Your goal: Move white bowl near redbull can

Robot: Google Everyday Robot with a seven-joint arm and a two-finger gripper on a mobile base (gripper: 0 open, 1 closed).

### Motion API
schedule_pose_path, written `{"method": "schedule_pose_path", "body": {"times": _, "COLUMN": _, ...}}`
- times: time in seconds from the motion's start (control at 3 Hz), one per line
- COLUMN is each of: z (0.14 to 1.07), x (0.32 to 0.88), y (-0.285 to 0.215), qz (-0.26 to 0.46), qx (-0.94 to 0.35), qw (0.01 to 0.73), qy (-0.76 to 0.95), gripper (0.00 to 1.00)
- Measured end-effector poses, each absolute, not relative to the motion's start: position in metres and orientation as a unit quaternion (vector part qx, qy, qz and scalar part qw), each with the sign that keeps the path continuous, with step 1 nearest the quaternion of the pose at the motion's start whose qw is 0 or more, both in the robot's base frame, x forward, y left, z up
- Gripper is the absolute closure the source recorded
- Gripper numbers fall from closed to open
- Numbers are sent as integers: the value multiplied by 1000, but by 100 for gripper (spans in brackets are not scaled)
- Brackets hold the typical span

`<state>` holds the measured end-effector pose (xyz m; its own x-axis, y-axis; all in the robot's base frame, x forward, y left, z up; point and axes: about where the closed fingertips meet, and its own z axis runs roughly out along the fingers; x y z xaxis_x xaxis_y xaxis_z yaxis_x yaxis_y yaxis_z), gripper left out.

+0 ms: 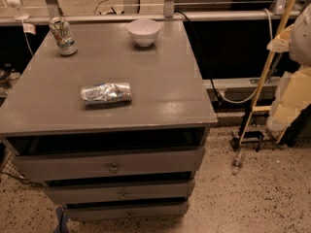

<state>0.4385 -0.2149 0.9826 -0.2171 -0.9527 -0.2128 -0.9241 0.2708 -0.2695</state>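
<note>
The white bowl (pixel 144 31) stands upright at the back of the grey table top (pixel 160 81), right of centre. The redbull can (pixel 106 93), silver with blue patches and crinkled, lies on its side in the middle of the front half, well in front of the bowl and a little to its left. My gripper (pixel 291 98) shows as pale cream shapes at the right edge of the view, off the table, far to the right of both and holding neither.
A can with white, green and red print (pixel 63 36) stands at the back left of the table. The table has drawers (pixel 114 166) in front. A wooden pole (pixel 267 67) and cables lean to the right on the speckled floor. A rail runs behind the table.
</note>
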Motion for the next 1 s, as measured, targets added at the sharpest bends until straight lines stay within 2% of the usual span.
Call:
{"method": "schedule_pose_path", "body": {"times": 0.67, "z": 980, "x": 459, "y": -200, "qz": -42, "qx": -623, "qw": 183, "qy": 759, "gripper": 0}}
{"method": "schedule_pose_path", "body": {"times": 1.0, "z": 973, "x": 511, "y": -162, "qz": -36, "qx": -674, "qw": 209, "qy": 708, "gripper": 0}}
